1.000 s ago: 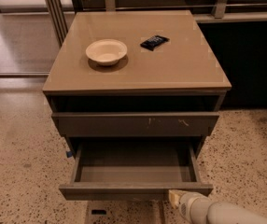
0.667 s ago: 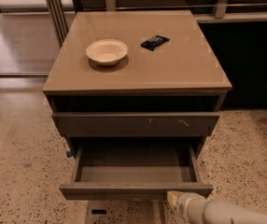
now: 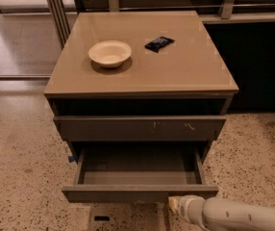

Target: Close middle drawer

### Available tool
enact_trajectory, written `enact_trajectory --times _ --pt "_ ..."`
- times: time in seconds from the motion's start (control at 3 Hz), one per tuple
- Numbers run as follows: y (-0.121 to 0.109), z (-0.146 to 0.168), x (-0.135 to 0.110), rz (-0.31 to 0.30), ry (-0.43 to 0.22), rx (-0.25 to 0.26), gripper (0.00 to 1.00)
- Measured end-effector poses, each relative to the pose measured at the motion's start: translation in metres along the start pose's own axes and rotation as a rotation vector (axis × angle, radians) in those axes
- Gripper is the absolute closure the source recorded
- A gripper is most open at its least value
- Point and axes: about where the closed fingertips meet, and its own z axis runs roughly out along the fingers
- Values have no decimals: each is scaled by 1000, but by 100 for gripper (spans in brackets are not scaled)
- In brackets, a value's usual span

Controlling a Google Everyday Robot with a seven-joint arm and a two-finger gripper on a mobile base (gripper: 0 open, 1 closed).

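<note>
Middle drawer: the middle drawer point(image 3: 140, 192) is pulled far out of the cabinet, toward the camera. You can look right down into it. Its flat grey-brown front is plain.

Where it is: it sits low in the cabinet, under the drawer with the scratch marks point(image 3: 140, 128). It sticks out past that drawer.

End effector: the pale end effector point(image 3: 175, 204) is at the bottom of the view. It is just under the lower edge of the middle drawer's front, right of the middle. I cannot tell if it touches the front. I cannot tell if it is spread or pressed together.

Arm: the white arm point(image 3: 245, 216) comes in from the bottom right corner.

Tabletop: the tan tabletop point(image 3: 185, 71) is the flat top of the cabinet.

Bowl: a cream bowl point(image 3: 109, 53) stands on the tabletop, left of the middle.

Black thing: a small flat black thing point(image 3: 159, 43) lies to the right of the bowl, apart from it.

Floor: the floor point(image 3: 22, 177) is pale with small dark specks.
</note>
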Motion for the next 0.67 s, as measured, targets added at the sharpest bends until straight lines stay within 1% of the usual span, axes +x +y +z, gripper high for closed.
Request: enact_trajectory --times 0.33,0.67 --pt "-1 15 -7 -36 1 -13 100" --pt "-4 24 -17 -73 -9 -15 100"
